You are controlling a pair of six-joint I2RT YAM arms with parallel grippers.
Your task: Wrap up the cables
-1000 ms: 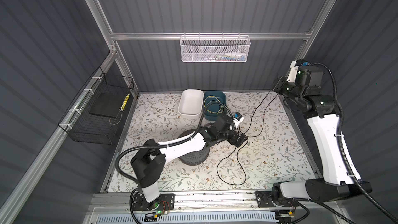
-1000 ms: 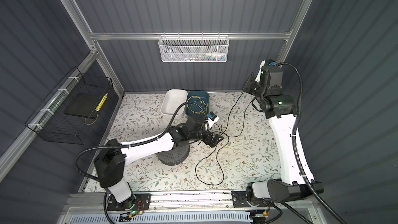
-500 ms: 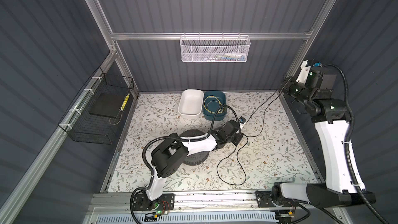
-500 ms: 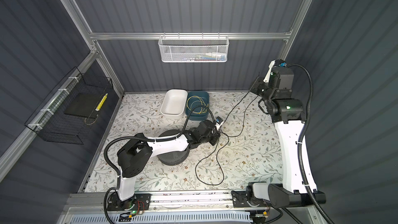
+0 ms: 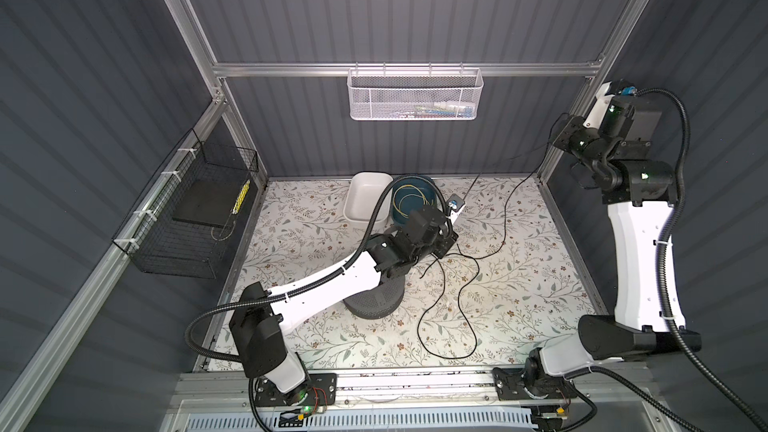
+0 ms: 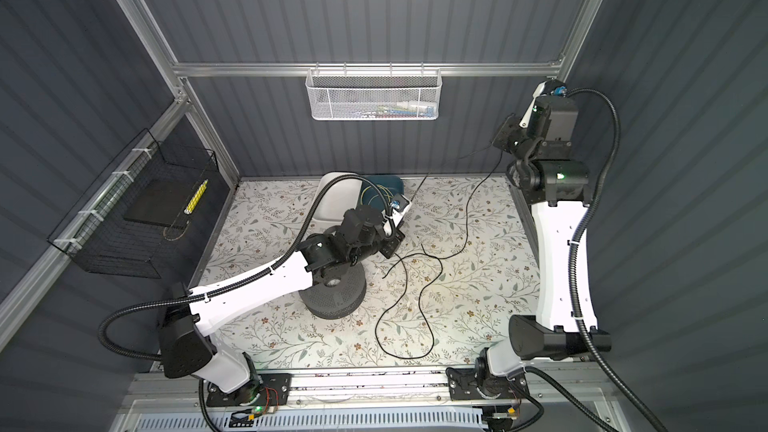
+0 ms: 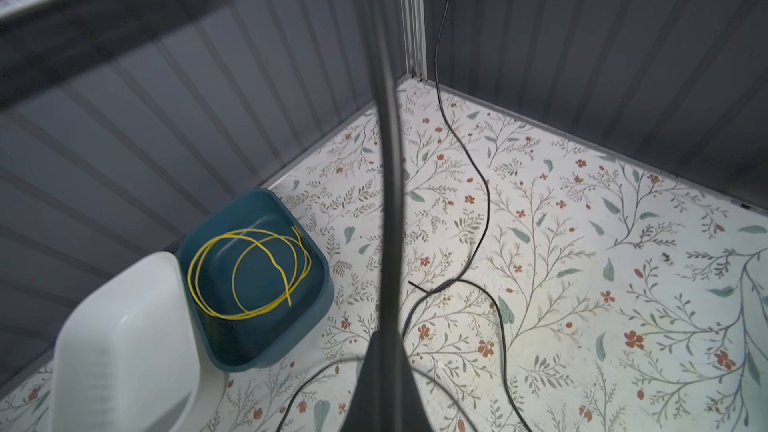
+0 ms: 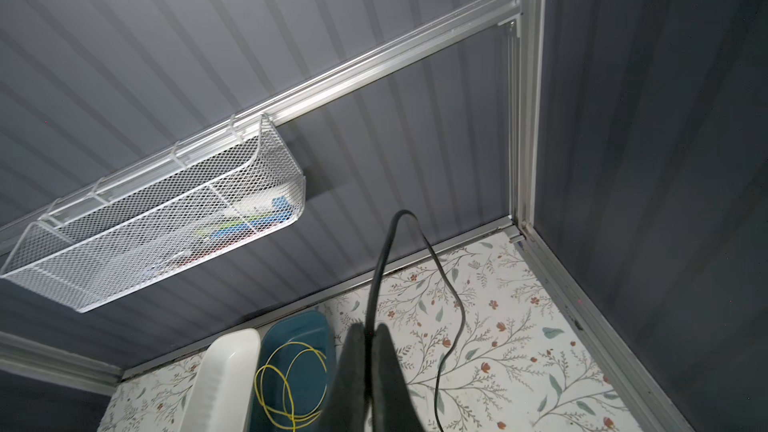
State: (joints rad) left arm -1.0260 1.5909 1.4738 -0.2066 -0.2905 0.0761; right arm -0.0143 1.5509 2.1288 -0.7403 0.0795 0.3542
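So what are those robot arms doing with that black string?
They're tidying up a black cord. The left arm pinches it well above the table, jaws shut. The right arm holds another bit high in the back corner, jaws shut too. The rest lies in loose loops on the table.

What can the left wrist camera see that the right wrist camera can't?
Only the left wrist view shows a loose end of the black cable lying on the flowery mat. Only the right wrist view shows the whole white mesh basket on the wall rail. Both show the blue bin holding the yellow wire coil, the white tub beside it, and jaws shut on the cable, those of the left gripper and right gripper.
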